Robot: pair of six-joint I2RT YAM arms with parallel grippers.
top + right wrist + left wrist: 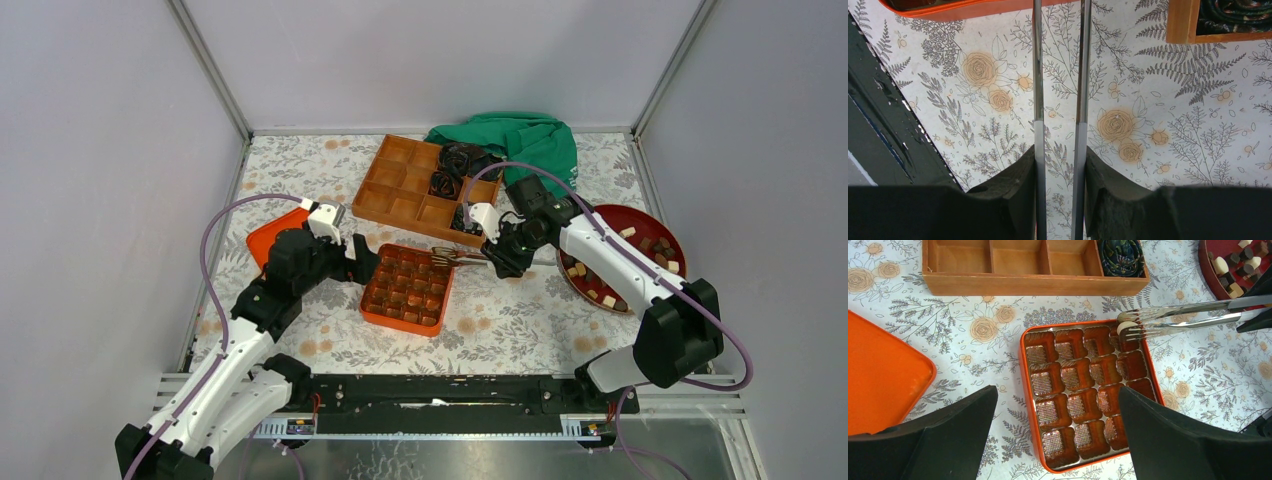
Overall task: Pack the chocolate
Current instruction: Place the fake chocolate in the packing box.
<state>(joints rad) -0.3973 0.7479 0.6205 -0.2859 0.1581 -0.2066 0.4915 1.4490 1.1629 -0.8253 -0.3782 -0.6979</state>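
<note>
My right tool [503, 260] [1060, 167] is closed partway, its two pads pressed on the arms of a pair of metal tongs [458, 258] [1193, 315] [1081, 75]. The arms run parallel and just apart. The tongs reach across the desk [520, 335] to the far right corner of the orange tray [403, 319] [1022, 357]. Between their forked tips sits one cream-white piece [1123, 328] of chocolate, over that corner cell; whether it touches the cell I cannot tell. The rest of the chocolate [608, 297] [1243, 261] (dark, tan and cream pieces) lies in the dark red bowl [628, 209] [1204, 271] on the right of the desk, partly hidden under my right arm. My left tool [362, 266] [1058, 392] stands fully open and has hold of nothing; it hangs at the tray's left side, fingers spread to either side of the tray's rows in the wrist view. An orange lid [262, 243] [878, 380] lies flat to the left of the tray. Beyond the tray stands a wooden box [398, 187] [1033, 285] of compartments, with black crinkled bundles [455, 170] [1120, 255] in its right-hand cells.
</note>
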